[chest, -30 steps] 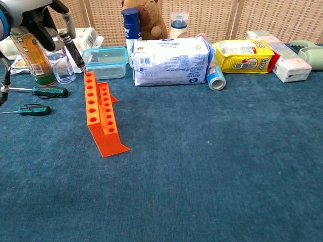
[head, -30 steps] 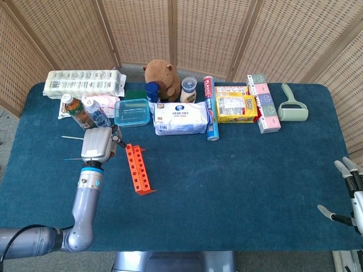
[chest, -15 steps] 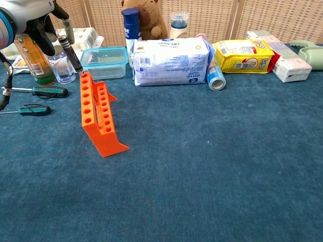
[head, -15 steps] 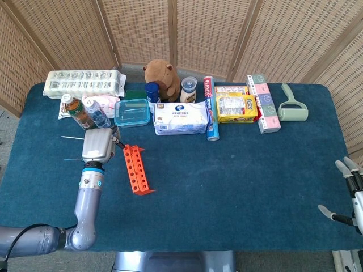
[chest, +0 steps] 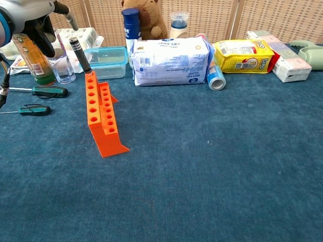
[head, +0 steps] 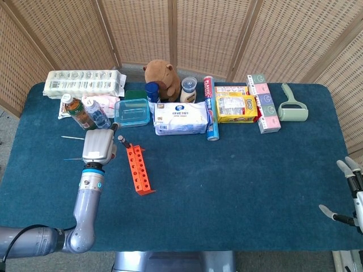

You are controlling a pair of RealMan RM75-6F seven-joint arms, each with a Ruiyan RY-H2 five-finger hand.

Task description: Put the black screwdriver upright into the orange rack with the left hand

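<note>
With black screwdriver (chest: 79, 53) standing near-vertical in orange rack (chest: 100, 113) far hole, left hand (chest: 31, 22) sits just left, released; right hand (head: 350, 195) far off, fingers spread.

screwdriver (chest: 79, 54) stands in the far end of the rack (chest: 100, 116), left hand (chest: 31, 20) just left of it, container (chest: 106, 62) right behind, two more screwdrivers (chest: 38, 100) lying further left.

Lab demo setup: wicker screen (head: 170, 28), cluttered table (head: 238, 181).
</note>
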